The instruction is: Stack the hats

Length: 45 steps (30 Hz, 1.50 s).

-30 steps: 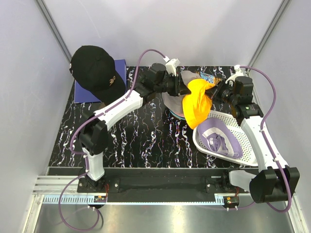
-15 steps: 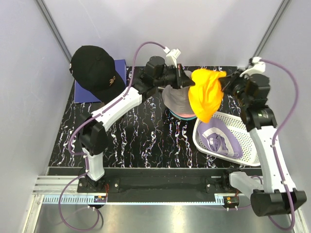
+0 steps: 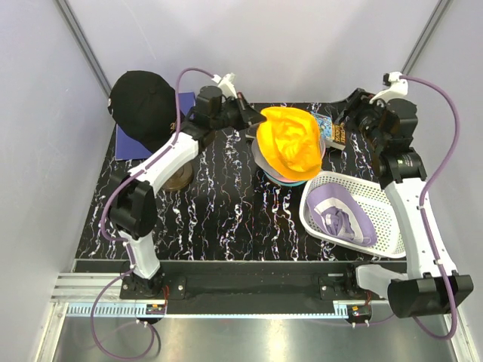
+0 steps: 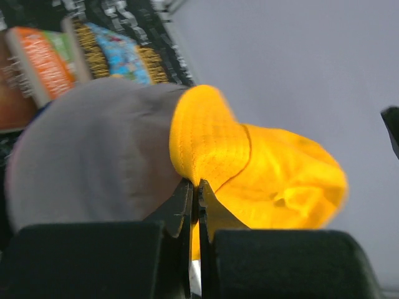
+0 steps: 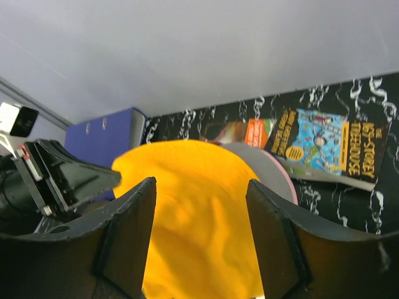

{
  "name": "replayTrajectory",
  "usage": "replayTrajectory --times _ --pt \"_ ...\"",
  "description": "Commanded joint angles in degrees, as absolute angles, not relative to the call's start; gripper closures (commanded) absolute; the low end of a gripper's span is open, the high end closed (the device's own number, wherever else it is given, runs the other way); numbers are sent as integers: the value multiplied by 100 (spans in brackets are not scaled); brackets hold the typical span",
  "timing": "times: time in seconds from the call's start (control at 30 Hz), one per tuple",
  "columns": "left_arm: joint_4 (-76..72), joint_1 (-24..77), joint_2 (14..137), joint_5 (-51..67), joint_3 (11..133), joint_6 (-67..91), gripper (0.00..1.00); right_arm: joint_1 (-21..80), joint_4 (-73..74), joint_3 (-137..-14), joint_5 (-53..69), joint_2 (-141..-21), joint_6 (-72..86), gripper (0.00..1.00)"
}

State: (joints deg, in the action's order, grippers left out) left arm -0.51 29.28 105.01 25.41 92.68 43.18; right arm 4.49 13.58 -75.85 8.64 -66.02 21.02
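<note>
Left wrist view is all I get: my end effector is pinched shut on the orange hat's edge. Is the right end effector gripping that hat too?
Observer: No. The right end effector is open and stands off to the right of the orange hat, not touching it.
Operator: Which hats are not stacked yet?
Observer: A lavender hat lies in the white basket at the near right.
Operator: Any other?
Observer: A black cap sits at the far left.
</note>
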Motion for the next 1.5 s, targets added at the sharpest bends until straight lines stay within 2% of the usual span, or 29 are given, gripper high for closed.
replayTrajectory --times 0.0,0.37,0.7,0.93,1.27,1.33,1.47 --pt "-518 2594 10423 2812 9193 4438 100 457 1493 -7497 1195 -6705 2250 32" --pt "-123 2382 10916 3463 9563 3727 100 -156 880 -7058 3849 -7742 2268 32" --pt "457 2373 10890 3067 9598 3120 100 -773 334 -7338 5588 -8806 2373 30" --pt "624 2382 11083 2997 9756 2997 100 -773 -130 -7470 5897 -9351 2470 34" --pt "721 2320 11285 3014 10037 2962 100 -765 -571 -7813 6134 -9896 2452 31" --pt "729 2312 11311 3015 10081 2971 100 -773 -563 -7919 6213 -10010 2478 33" --pt "738 2285 11355 2997 10151 2997 100 -765 -554 -7945 6503 -10037 2636 45"
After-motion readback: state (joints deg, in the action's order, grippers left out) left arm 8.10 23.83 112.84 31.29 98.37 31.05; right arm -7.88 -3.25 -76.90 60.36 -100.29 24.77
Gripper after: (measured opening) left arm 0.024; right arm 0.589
